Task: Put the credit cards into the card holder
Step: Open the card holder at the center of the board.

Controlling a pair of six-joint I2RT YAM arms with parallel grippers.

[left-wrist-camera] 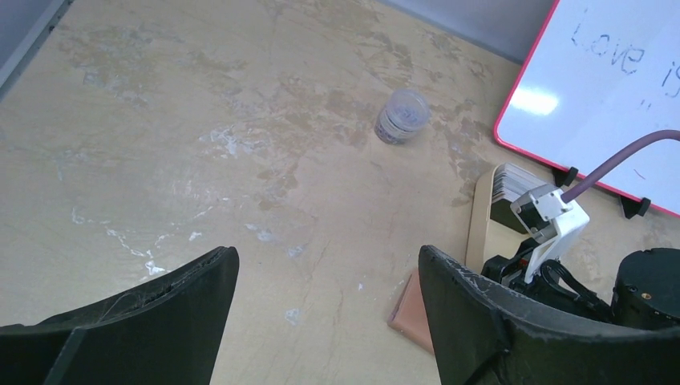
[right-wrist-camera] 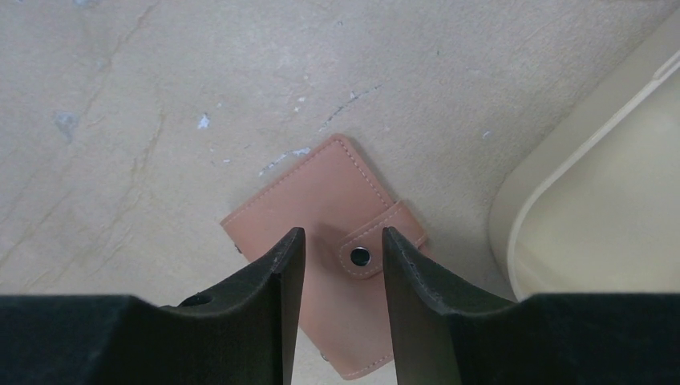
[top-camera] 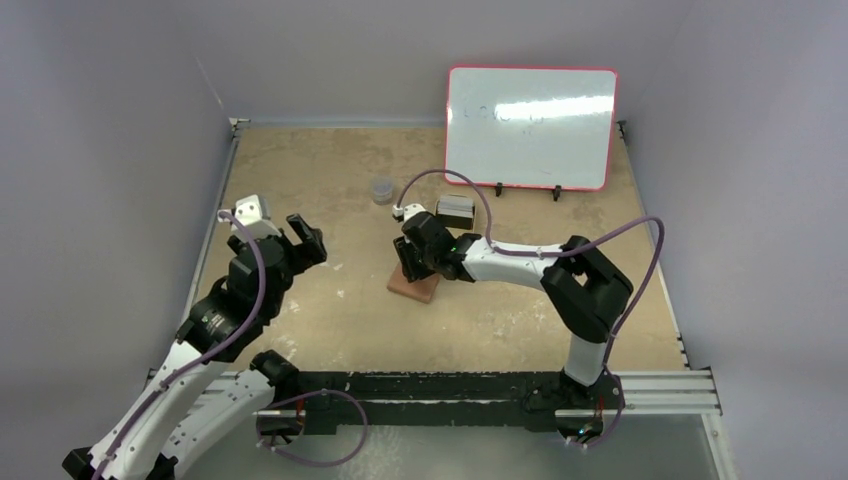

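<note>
Opening step: my right claw (right-wrist-camera: 342, 237) hovers part-open and empty over the shut card holder (right-wrist-camera: 313, 192). Next I need to pinch its snap tab (right-wrist-camera: 361, 257) and unsnap it. Left claw (left-wrist-camera: 329, 257) is released, idle.

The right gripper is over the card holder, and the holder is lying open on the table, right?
No: the right gripper is over the card holder, but it lies closed, its snap strap fastened, as the right wrist view shows.

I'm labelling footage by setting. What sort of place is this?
Most likely a robot lab test cell, not a home or office: a left arm and right arm bolted to a rail at the table edge, plain walls boxing in the worn tabletop, and a propped-up red-framed whiteboard.
</note>
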